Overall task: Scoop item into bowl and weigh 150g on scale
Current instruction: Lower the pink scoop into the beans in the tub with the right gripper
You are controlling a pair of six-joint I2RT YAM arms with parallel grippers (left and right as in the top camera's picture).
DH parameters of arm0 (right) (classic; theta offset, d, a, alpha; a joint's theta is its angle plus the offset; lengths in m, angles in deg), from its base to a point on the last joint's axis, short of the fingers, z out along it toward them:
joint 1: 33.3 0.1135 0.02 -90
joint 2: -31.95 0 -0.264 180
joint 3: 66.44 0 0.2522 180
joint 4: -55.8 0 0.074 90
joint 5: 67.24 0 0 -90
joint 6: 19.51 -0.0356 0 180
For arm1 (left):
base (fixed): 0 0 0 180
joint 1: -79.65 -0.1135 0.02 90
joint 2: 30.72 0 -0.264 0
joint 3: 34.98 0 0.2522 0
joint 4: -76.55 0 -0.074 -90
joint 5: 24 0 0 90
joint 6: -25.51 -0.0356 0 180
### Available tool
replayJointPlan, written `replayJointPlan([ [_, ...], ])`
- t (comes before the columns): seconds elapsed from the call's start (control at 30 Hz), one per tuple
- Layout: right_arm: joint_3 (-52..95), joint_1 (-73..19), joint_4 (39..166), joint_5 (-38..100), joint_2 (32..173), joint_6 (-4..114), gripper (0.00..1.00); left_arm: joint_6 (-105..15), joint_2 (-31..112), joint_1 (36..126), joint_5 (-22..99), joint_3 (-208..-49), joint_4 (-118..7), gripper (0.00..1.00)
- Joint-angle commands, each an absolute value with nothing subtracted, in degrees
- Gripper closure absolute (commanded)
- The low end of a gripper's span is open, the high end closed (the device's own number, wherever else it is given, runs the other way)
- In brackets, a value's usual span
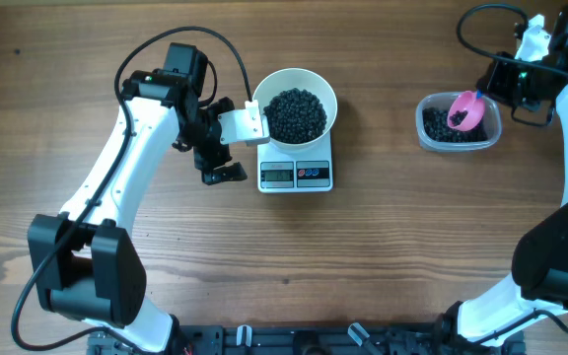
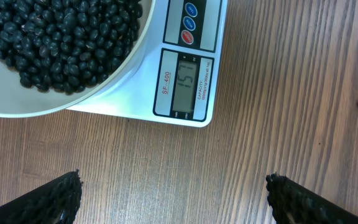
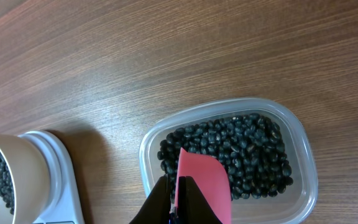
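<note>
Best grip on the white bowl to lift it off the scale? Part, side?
Pinch the wall of the bowl at its left rim from above, one finger inside, one outside. It stands upright, round, probably too wide to span; the beans leave the rim bare, and the open left gripper is nearest.

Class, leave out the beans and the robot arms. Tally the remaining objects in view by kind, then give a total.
bean containers: 2 (white bowl, clear tub)
scale: 1
pink scoop: 1
total: 4

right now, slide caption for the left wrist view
Bowl of black beans on the scale, display showing 151, open left end effector below
</note>
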State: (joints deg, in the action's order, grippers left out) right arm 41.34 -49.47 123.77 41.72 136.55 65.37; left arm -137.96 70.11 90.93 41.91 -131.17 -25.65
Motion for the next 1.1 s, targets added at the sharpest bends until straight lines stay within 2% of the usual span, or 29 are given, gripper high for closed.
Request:
replayJointPlan([
  [0.0, 41.3, -49.3, 123.6, 40.1, 135.6, 64.5, 0.96, -139.1, 70.3, 90.8, 40.6, -130.8, -25.7, 0.0],
  [0.23, 40.4, -49.2, 124.9, 30.1, 135.7, 64.3, 0.96, -139.1, 70.3, 90.8, 40.6, -130.8, -25.7, 0.0],
  [0.53, 40.4, -45.6, 123.4, 30.5, 135.7, 63.1, 0.96, -139.1, 70.3, 90.8, 40.6, -130.8, -25.7, 0.0],
  [0.7, 40.4, -40.7, 123.8, 14.3, 135.7, 63.3, 0.96, -139.1, 70.3, 90.8, 40.6, -130.8, -25.7, 0.0],
  [1.07, 40.5, -33.6, 123.4, -4.5, 135.7, 69.3, 0.96, -139.1, 70.3, 90.8, 40.6, -130.8, -25.7, 0.0],
])
